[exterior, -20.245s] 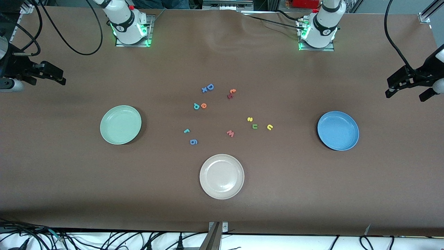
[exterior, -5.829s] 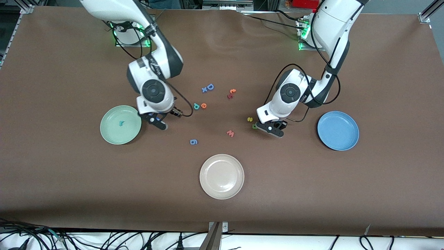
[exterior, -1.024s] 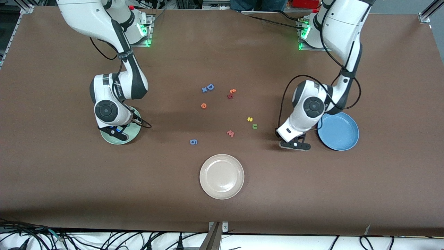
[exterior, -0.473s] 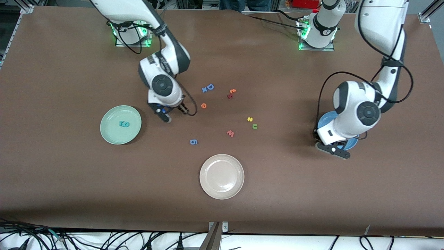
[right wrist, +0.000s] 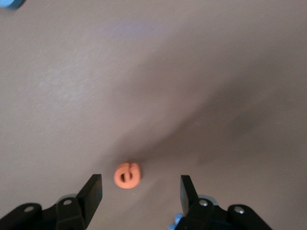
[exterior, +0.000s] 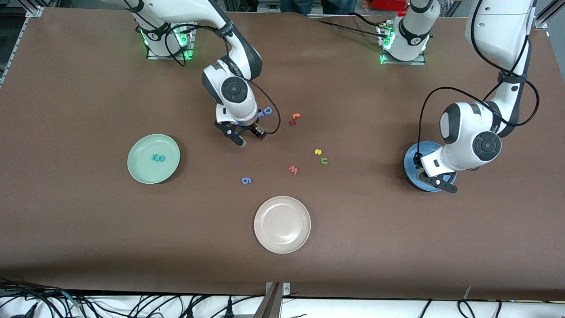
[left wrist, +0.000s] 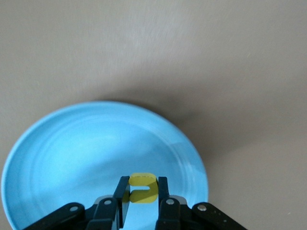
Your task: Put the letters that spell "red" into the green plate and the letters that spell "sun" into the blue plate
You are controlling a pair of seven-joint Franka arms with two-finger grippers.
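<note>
Yellow foam shows between the fingers of our left gripper [left wrist: 142,201]: the jaws are clamped on the yellow arch letter [left wrist: 143,187], hanging over the blue plate [left wrist: 57,158] with the plate's floor straight below the tips. Our right gripper [right wrist: 141,191] hangs over the bare table with its jaws apart, and the orange letter [right wrist: 127,175] lies on the cloth between them, closer to one finger than the other. The two teal letters [exterior: 158,157] already lie in the green plate [exterior: 143,170]; the yellow s [exterior: 318,152] and the dark green arch letter [exterior: 324,160] wait mid-table.

We judge two risks. Light foam may cling to a finger on release and ride away from the plate. The off-centre orange letter may get nudged sideways or tip as the jaws close.

Brown cloth covers the table [exterior: 88,229], flat and matte. Elsewhere on it lie a cream plate [exterior: 282,224], a red w [exterior: 293,169] and a blue g [exterior: 246,180].
</note>
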